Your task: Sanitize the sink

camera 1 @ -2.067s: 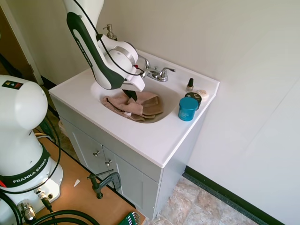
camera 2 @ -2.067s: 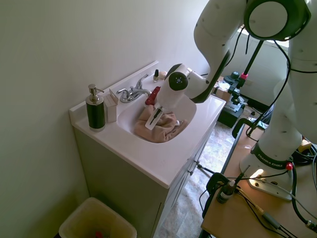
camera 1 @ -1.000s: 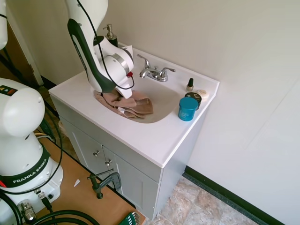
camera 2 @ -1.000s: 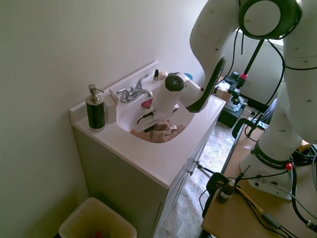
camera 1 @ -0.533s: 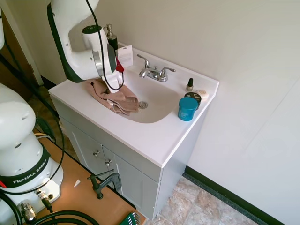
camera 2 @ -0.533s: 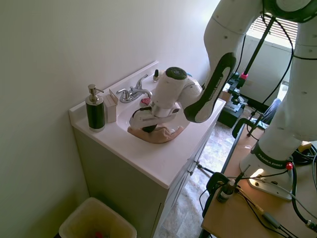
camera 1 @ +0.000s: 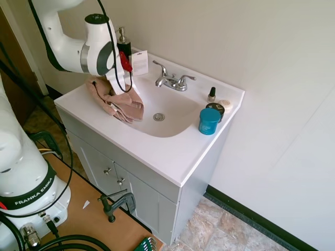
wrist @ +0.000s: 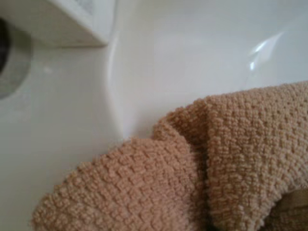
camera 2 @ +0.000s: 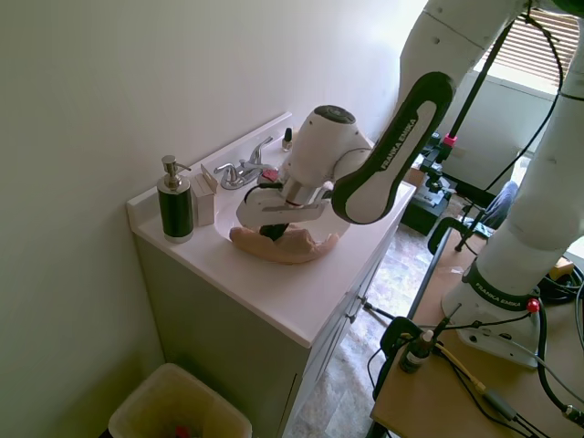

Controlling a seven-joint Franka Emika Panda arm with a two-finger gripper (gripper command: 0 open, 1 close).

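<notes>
One tan towel [camera 1: 118, 102] lay bunched beneath the gripper [camera 2: 272, 230] (finger state unclear) on the glossy, slippery, rigid sink [camera 1: 172, 123] rim.

Glossy white one-piece vanity top w/ oval basin [camera 1: 172, 151], lower centre of first ext. view; chrome drain ring [camera 1: 159, 117] mid-basin, chrome two-handle faucet [camera 1: 172, 81] above it. Tan waffle-weave cloth [camera 1: 119, 102] at left rim of basin, bumpy grid texture clear in wrist view [wrist: 202, 168]. Teal round jar [camera 1: 210, 121] right of centre; dark-capped jar [camera 1: 216, 109] & small dark bottle [camera 1: 212, 94] behind it. Dark green soap dispenser w/ silver pump [camera 2: 174, 203], left in second ext. view. White cabinet doors [camera 1: 125, 183], silver knobs. Beige walls, tan-grey stone-look tile floor [camera 1: 220, 230] bottom right.
</notes>
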